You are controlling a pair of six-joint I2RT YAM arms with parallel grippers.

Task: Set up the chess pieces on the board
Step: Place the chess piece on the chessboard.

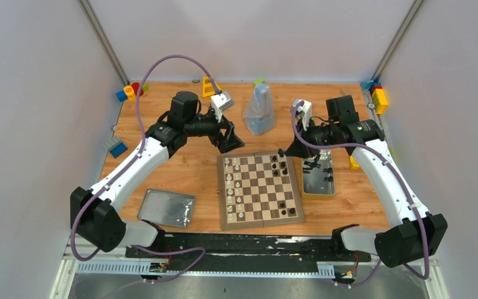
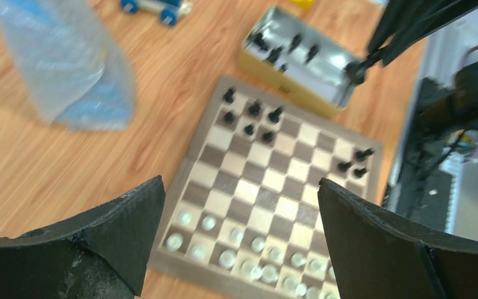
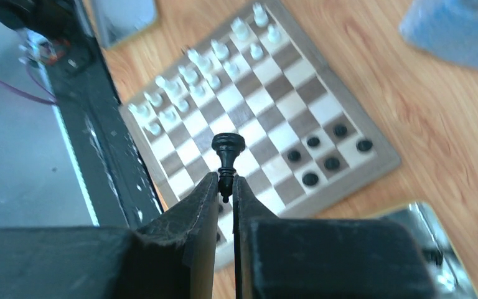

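On the far left of the table (image 1: pixel 187 174) we see some blue blocks (image 1: pixel 117 148). Near the front edge lies a flat metal lid (image 1: pixel 167 207), well apart from everything else.

Next comes the left end effector (image 1: pixel 229 142). It hangs in the air just past the far left corner of the board (image 1: pixel 262 187). In the left wrist view its two fingers (image 2: pixel 124 230) are spread wide apart, and nothing is between them. A little to the right, a see-through plastic bag (image 1: pixel 259 111) stands on the table behind the board.

The board lies flat in the middle of the table. The white pieces (image 1: pixel 229 181) stand in two rows along its left side. A few black pieces (image 1: pixel 284 167) stand on its right side, some at the far corner and some at the near corner. The middle squares are bare.

The right end effector (image 1: pixel 284 151) is above the far right corner of the board. In the right wrist view its fingers are pressed together on the head end of one black piece (image 3: pixel 227 152), which sticks out past the tips, up in the air above the board.

Just beside the board's right edge sits an open tin (image 1: pixel 318 194). More black chess pieces lie inside it. A small yellow block (image 1: pixel 354 163) lies to the right of the tin.
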